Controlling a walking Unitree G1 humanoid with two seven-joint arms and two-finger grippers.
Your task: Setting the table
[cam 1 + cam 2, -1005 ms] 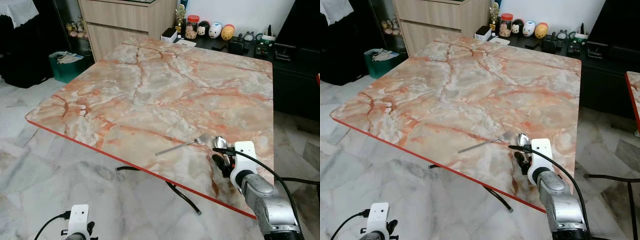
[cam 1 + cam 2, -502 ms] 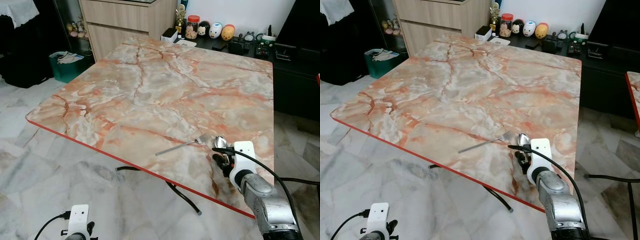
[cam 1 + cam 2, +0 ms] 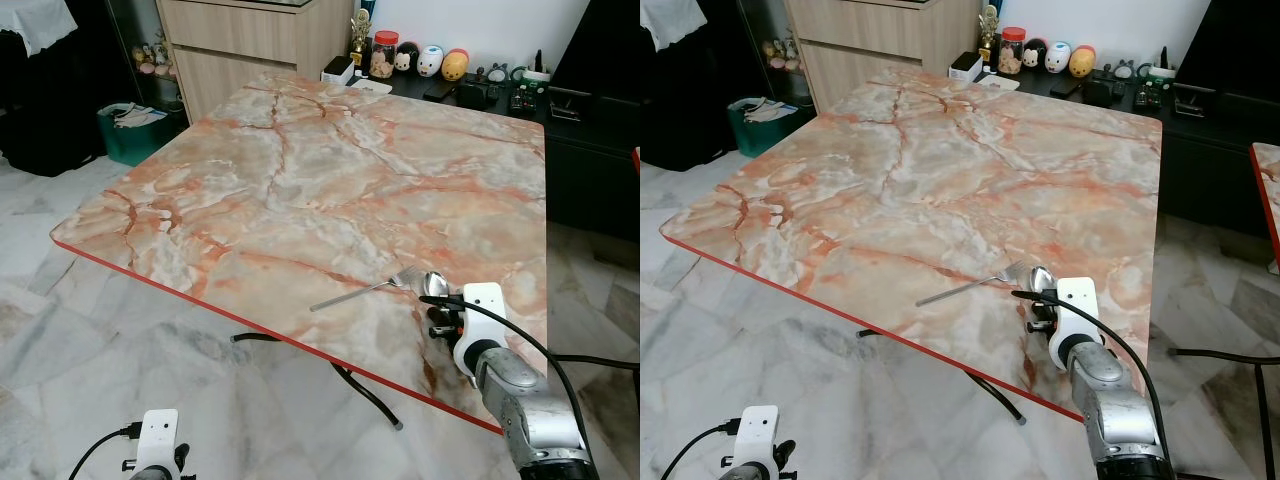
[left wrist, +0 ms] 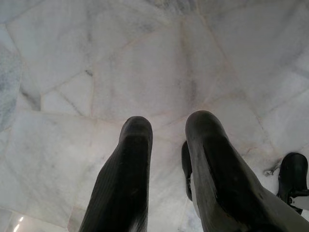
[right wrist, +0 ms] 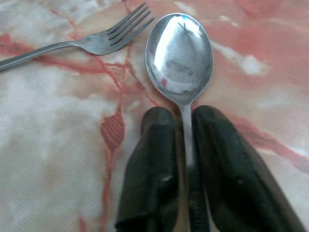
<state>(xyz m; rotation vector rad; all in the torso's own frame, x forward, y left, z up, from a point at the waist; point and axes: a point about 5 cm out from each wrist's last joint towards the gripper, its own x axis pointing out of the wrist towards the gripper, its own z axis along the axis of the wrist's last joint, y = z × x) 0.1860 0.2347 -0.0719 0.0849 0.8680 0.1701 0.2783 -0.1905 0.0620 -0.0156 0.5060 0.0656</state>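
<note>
The right claw (image 5: 183, 159), grasping the spoon (image 5: 180, 58) beside the fork (image 3: 362, 290) on the tabletop (image 3: 300, 180), seems mid-pickup; lifting should follow, while the left claw (image 4: 169, 169) hangs slightly parted.

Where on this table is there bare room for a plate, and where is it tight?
The marble table is bare from the fork across to its left and far edges. It is tight only at the near right corner, where the fork, the spoon and the right gripper, shut on the spoon, sit together.
</note>
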